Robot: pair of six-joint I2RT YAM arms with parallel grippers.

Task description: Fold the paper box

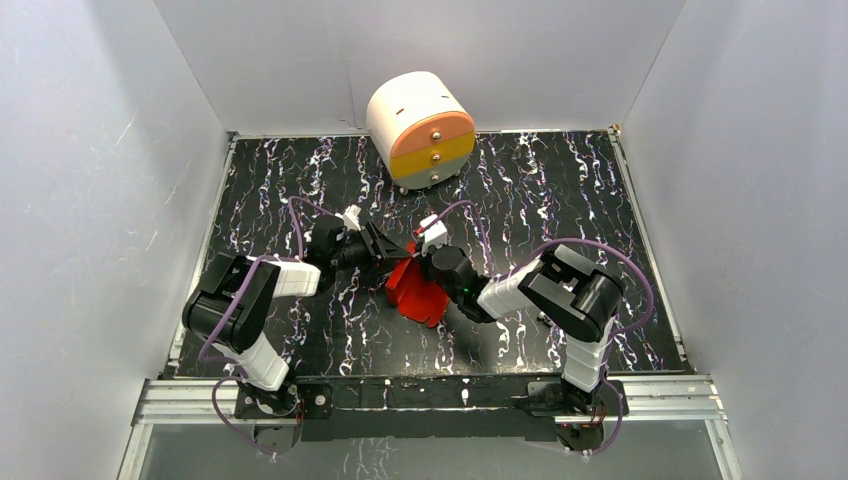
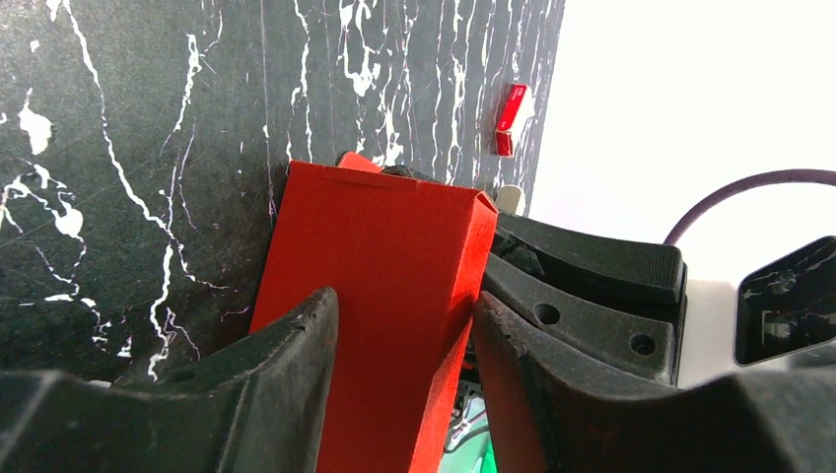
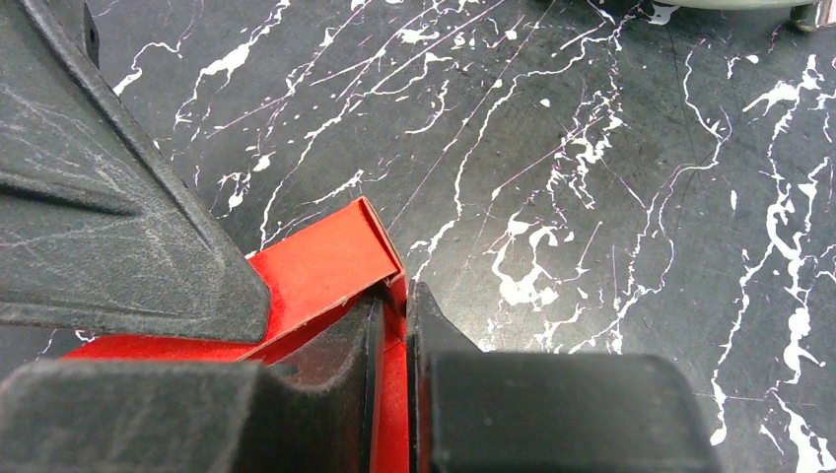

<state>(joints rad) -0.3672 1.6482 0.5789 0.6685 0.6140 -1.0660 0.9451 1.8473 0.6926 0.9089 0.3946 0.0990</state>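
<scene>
From where I stand, the left arm [image 1: 245, 300] reaches in from the near left, well short of the round white, orange and yellow drawer unit [image 1: 420, 128] at the back of the black marbled table [image 1: 560, 190]. The left gripper [image 1: 392, 250] sits in front of that drawer unit and a touch to its left. Its two fingers [image 2: 296, 345] are spread to the width of the red card and have not closed on it yet, so it does not grip the paper box [image 1: 418, 292]. The box lies mid-table, straight out in front of the drawer unit and well apart from it, as a partly folded flat red shape with one side wall turned up. The right gripper [image 1: 427, 268] is just beside the left one, also in front of the drawer unit. Its fingers [image 3: 434, 335] are pinched almost together on a thin upright edge of the box. A tiny red-and-white packet [image 2: 513, 118] lies on the table further right, and the right arm [image 1: 575, 295] runs back to the near right.
</scene>
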